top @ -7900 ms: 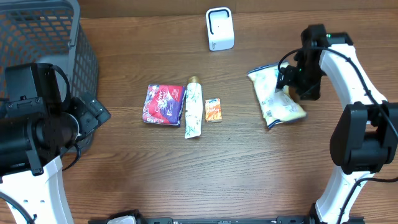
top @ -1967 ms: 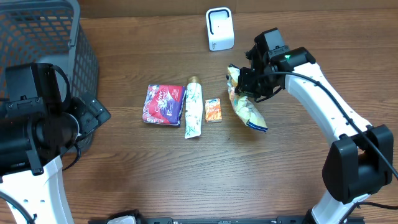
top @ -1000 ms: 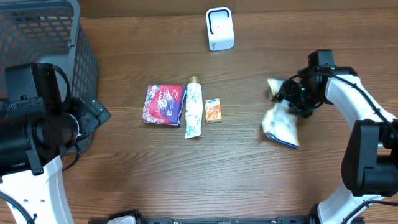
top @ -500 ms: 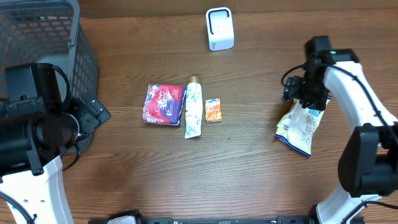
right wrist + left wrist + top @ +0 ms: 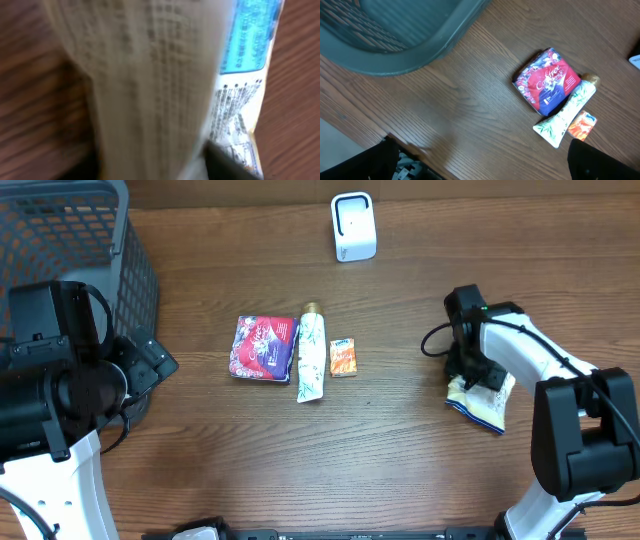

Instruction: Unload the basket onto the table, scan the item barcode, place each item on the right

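One pale printed snack bag (image 5: 490, 404) lies on the wooden counter (image 5: 400, 470) at right, beneath the right gripper (image 5: 469, 370), which is half open, though whether it is closing cannot be told. A loose pinch could drop it short of the white scanner (image 5: 353, 226). At left, the left gripper (image 5: 152, 363) stands wide apart.

Left arm (image 5: 60, 380): bulky black joint housings with rounded edges. A smooth white link runs below them, and a thin black cable loops alongside.

Right arm (image 5: 545, 360): curved white links set between black cylindrical joints, the largest being the one nearest the base. A slim black cable arcs out beside the wrist.

Right gripper (image 5: 468, 372): black and blocky.

Left gripper (image 5: 490, 165): the wrist view shows only dark finger tips (image 5: 600, 160) in the lower corners.
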